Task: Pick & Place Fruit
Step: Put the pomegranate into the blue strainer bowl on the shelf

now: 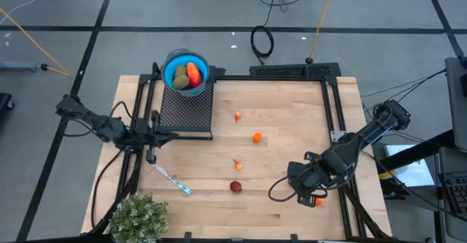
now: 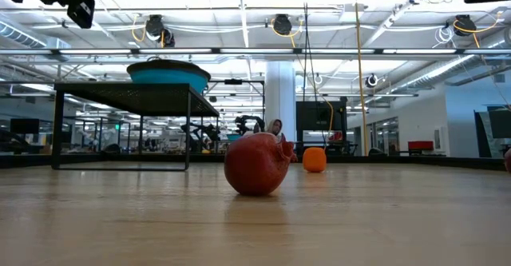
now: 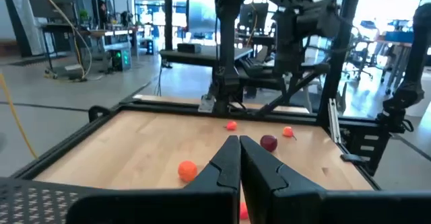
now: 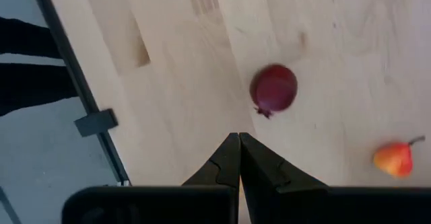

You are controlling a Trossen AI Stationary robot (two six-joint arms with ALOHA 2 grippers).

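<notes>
Fruit lies scattered on the desk (image 1: 292, 112): dark red round (image 1: 236, 187) near the front, small pear-like piece (image 1: 238, 164) just behind it, orange ball (image 1: 257, 136) and tiny orange bit (image 1: 238, 116) farther back. Blue bowl (image 1: 186, 71) (on a black mesh stand) holds olive ovals & a red-orange piece. Left hand (image 1: 152, 137) w/ fingers together beside the stand. Right hand (image 1: 297, 187) fingers together, right of the dark red round, not touching.

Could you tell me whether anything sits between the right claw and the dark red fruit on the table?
Nothing visible does. The right claw is shut above bare wood, and the dark red fruit lies ahead of its tips with only open tabletop between them. A small orange-red pear lies off to one side, clear of that line.
</notes>
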